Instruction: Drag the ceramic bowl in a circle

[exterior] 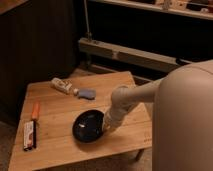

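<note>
The ceramic bowl (88,126) is a round, shallow, glossy black bowl on the wooden table (60,150), near the front middle. My gripper (106,124) reaches down from the right on the white arm and sits at the bowl's right rim, touching it. The arm's wrist leaves the gripper's tip in view, so the contact itself can be seen.
A small grey-blue lump (86,93) lies behind the bowl. A white bottle (62,86) lies at the back left. An orange marker (35,110) and a flat dark packet (29,135) lie at the left edge. A metal shelf rail (130,54) runs behind.
</note>
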`<action>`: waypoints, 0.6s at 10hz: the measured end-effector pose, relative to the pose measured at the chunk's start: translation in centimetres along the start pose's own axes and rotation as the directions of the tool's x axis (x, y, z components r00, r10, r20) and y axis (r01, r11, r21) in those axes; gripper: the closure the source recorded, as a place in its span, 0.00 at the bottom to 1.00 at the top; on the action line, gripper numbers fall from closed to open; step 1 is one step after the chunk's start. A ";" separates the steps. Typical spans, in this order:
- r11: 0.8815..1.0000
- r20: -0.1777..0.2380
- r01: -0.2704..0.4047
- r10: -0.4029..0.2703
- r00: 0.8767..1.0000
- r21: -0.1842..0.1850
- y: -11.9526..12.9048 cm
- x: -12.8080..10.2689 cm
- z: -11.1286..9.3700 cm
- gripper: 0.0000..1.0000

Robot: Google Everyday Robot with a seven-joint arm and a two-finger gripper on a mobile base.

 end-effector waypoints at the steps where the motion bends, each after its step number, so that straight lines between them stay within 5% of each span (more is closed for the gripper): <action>1: 1.000 -0.010 0.030 -0.030 0.999 0.001 1.4 0.3 0.6 1.00; 6: 0.976 -0.068 0.216 -0.215 0.974 0.004 11.0 -0.9 3.3 1.00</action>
